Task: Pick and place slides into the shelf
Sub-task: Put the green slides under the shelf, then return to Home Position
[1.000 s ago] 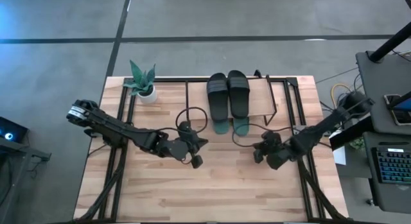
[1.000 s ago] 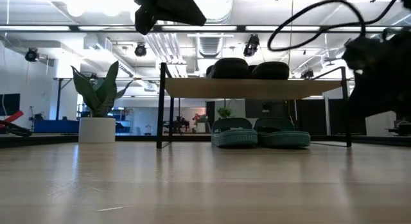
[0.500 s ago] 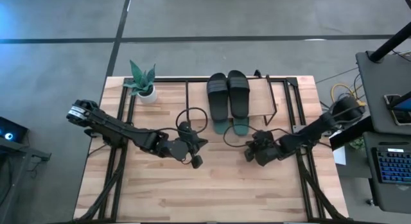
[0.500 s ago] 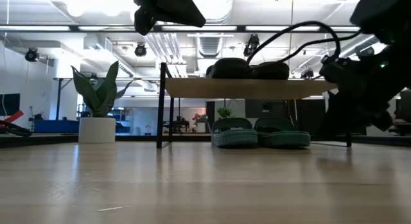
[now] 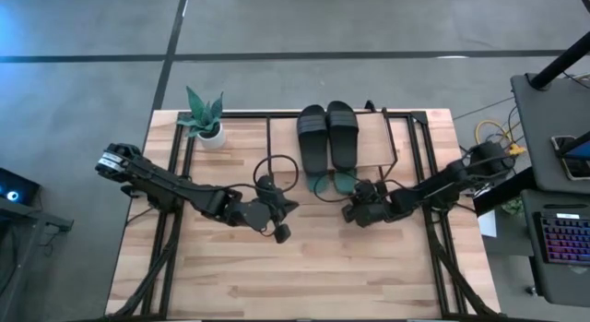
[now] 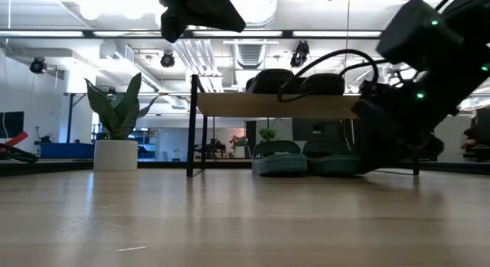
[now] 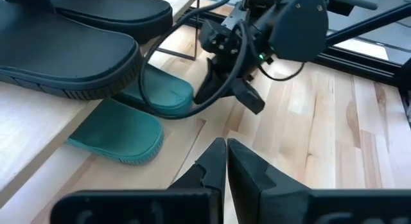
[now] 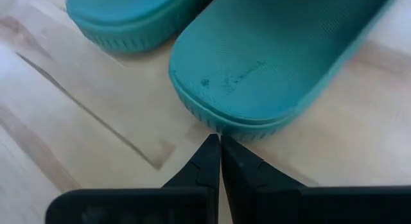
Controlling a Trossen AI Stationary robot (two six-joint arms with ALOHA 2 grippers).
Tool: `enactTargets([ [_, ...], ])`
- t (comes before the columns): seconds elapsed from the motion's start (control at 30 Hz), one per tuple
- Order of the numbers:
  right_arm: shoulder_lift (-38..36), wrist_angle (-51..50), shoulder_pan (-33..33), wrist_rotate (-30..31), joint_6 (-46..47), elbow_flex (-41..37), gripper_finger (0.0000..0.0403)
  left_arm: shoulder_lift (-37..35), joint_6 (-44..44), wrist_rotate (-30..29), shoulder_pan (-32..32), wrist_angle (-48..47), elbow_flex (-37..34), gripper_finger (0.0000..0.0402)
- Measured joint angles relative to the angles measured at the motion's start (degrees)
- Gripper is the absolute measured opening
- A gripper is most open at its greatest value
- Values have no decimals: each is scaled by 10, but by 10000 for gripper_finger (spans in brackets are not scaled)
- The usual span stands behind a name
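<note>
right gripper (image 8: 219, 142) pinched closed, nosing a teal slide's heel (image 8: 270, 76) | teal pair lying under the shelf (image 5: 392, 137), black slides (image 5: 327, 133) on top | left gripper (image 7: 225, 147) closed, hanging mid-table

Robotics lab (exposed ceiling ducts (image 6: 253, 53))

Closed right tool (image 7: 225, 161) near teal slides (image 7: 138, 118) under shelf (image 7: 38, 131).

No legible text, label, brand, number or sign appears on any object in any view.
</note>
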Motion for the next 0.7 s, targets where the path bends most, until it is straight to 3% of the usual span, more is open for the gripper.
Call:
enactTargets([
  [0.4,18,0,-43,-15,-49,34,8,0,1,16,0,-16,-2,0],
  [0.7,14,-60,19,-48,85,34,8,0,-13,55,14,-16,-3,0],
])
